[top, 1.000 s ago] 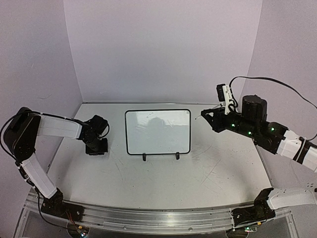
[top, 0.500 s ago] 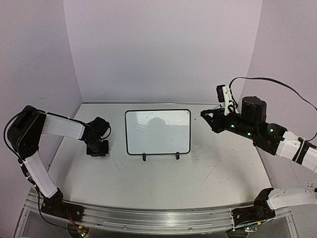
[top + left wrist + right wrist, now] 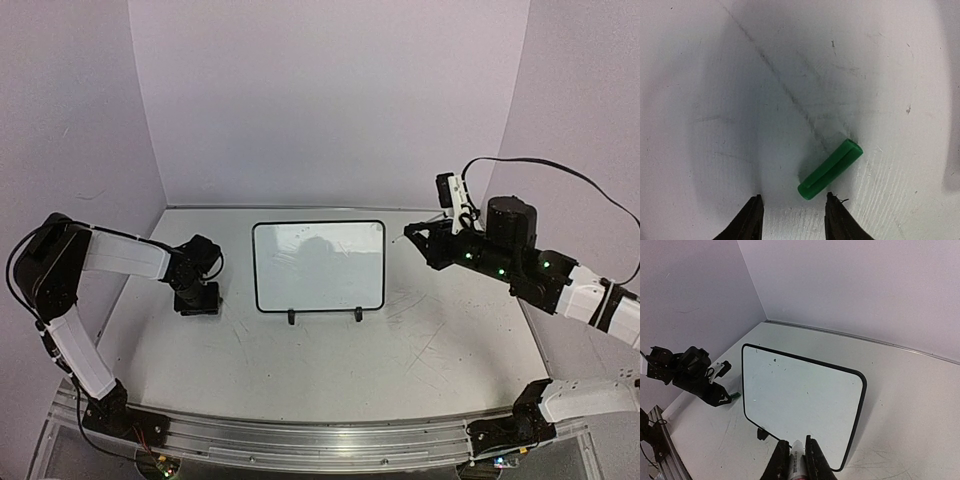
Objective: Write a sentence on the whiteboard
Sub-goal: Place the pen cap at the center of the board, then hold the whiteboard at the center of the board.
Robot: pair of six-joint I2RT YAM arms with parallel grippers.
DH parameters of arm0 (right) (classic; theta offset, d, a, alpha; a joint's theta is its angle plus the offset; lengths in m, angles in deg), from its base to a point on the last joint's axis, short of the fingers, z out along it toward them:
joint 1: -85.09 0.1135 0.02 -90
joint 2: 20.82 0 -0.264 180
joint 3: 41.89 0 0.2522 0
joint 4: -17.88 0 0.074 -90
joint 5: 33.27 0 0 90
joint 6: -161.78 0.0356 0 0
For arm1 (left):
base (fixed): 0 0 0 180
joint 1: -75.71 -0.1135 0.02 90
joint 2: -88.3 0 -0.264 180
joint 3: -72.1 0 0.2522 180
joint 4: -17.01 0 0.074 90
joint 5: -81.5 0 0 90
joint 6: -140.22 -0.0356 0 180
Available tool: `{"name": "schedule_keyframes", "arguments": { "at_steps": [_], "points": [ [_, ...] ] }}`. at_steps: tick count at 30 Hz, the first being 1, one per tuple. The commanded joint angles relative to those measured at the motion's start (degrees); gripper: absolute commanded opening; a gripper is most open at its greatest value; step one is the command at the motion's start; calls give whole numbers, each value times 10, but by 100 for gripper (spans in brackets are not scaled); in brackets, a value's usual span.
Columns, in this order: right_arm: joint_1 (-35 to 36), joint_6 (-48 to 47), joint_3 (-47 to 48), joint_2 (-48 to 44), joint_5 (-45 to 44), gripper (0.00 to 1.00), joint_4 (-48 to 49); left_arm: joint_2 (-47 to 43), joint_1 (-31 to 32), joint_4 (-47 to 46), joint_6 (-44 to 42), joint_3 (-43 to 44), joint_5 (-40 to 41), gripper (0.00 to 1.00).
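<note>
Left wrist view: short green plastic cap (image 3: pixel 830 170) lies loose on the scratched white worktop (image 3: pixel 700 75), just ahead of the left fingers (image 3: pixel 751 222).
Change: left fingers have parted over the last second; now open, empty, cap let go.
Meaning: probably uncapping done, writing can start.
Right fingers (image 3: pixel 816 460): closed on a white marker (image 3: pixel 797 465).
Board: small black-framed whiteboard (image 3: pixel 318 265) stands mid-worktop between the arms; no sentence on it.
Hidden: marker's lower barrel cut off by the frame; tip too small to read.
</note>
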Motion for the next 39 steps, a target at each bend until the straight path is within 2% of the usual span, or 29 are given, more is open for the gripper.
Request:
{"name": "schedule_keyframes", "arguments": {
  "at_steps": [1,5,9,13,16,17,23,27,31,35,39],
  "points": [
    [4,2,-4,4,3,0,28,-53,-2,28,-9,32,-1,50],
    [5,-6,-2,17,0,0,20,-109,-2,45,-8,48,-14,57],
    [20,-16,5,42,-12,0,15,-181,-5,19,-3,42,-57,71],
    [55,-22,24,90,-18,0,17,-238,-11,-156,10,-25,-212,81],
    [76,-12,39,125,-8,0,34,-243,-12,-323,71,-86,-306,86],
    [81,-6,42,134,-3,0,43,-236,-12,-352,81,-106,-322,89],
    [104,20,66,186,25,0,84,-186,-11,-410,19,-116,-338,89],
    [109,17,78,193,21,0,83,-171,2,-438,26,-143,-330,88],
    [109,11,81,192,18,0,85,-131,4,-449,-35,-129,-335,86],
    [109,3,86,192,27,0,86,-97,-15,-533,-76,-131,-400,87],
    [109,-8,83,182,40,0,85,-53,-57,-653,-48,-151,-506,86]
  ]
}}
